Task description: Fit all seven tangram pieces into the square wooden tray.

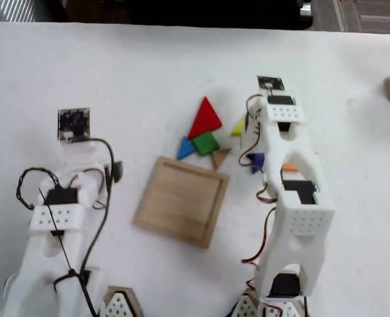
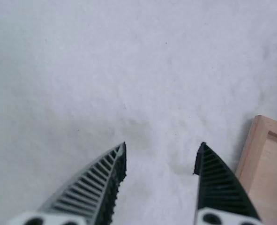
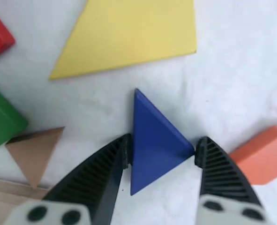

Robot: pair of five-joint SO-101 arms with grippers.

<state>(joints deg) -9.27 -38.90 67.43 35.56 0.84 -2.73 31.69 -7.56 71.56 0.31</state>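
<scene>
Between the fingers of your right claw (image 3: 163, 149) lies the small dark-blue triangle piece (image 3: 152, 131), flat on the white table (image 3: 236, 70). That claw is open & sits around it: one finger is at a long side, the other at a corner. I can't tell if they touch it. Your left claw (image 2: 161, 154) is open too, w/ nothing in it, over bare table near a corner of the square wooden tray (image 2: 265, 159).

No pieces are in the tray, so all 7 are left to do. From above, the red triangle piece (image 1: 206, 117), green square piece (image 1: 206, 142), light-blue triangle piece (image 1: 185, 148) & small brown triangle piece (image 1: 220, 157) bunch up just beside the tray. The yellow piece (image 1: 238, 125) & orange piece (image 1: 289, 168) are by the right arm.

I think the dark-blue one is light, hard & won't bend. Its sides look smooth, so it may slip or spin when you squeeze, esp. w/ a finger on a pointy corner. Better to put one finger on a flat side & the other on the tip across from it, low near the table. Squeeze slow. Mind the orange piece, it's close.
</scene>
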